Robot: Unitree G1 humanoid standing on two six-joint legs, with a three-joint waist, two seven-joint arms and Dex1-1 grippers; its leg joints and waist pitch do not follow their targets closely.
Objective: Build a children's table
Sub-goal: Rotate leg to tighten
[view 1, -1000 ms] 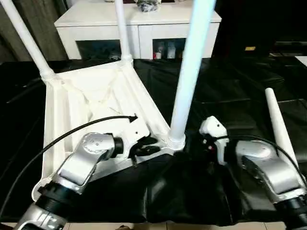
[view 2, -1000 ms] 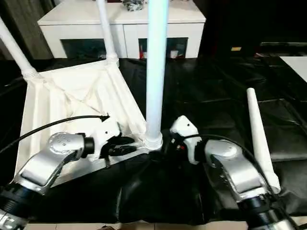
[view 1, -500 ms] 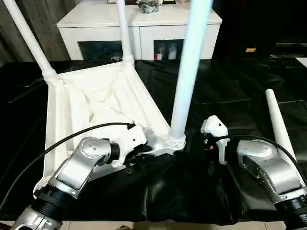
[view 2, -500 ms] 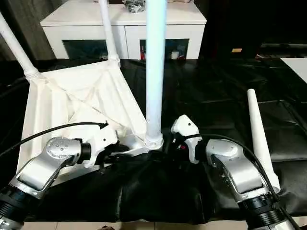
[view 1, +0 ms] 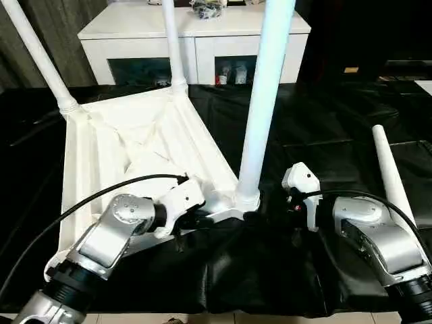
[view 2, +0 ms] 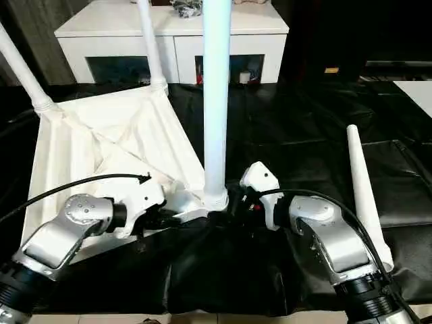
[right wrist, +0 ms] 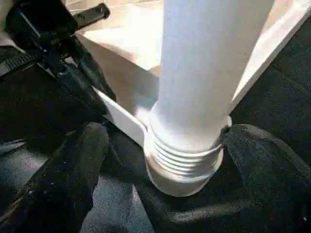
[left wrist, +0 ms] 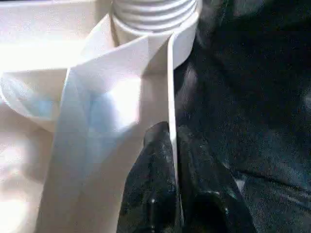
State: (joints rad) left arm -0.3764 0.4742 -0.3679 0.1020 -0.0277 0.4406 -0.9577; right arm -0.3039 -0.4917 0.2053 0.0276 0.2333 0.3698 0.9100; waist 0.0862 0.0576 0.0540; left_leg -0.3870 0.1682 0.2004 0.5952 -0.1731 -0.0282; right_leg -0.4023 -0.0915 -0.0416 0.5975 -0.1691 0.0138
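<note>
Lying upside down on a black sheet (view 1: 317, 128), the children's table (view 1: 135, 142) shows its ribbed underside, with three legs standing up from its corners. The nearest leg (view 1: 263, 101) rises from a threaded collar at the near right corner; two more legs (view 1: 40, 57) stand at the far corners. A fourth loose leg (view 1: 391, 175) lies flat on the sheet off to the right, well apart from the table top and beside the right forearm.

The left gripper (left wrist: 170, 179) is pinched tight on the thin raised rim (left wrist: 171, 87) of the table top, just beside the near right corner: in the left wrist view one black finger (left wrist: 150, 184) sits on the inner face of the rim and the other on the outer face, with the white edge running between them and no gap to spare.

The right gripper (right wrist: 160, 160) is spread wide around the base of the nearest leg. In the right wrist view its two black fingers (right wrist: 73, 165) stand on either side of the ribbed collar (right wrist: 184, 160), each a little clear of the plastic, so the leg sits between them ungrasped. The left gripper's dark fingers also show there, clamped on the rim.

Behind the sheet stands a white cabinet (view 1: 196, 34) with dark glass doors.
</note>
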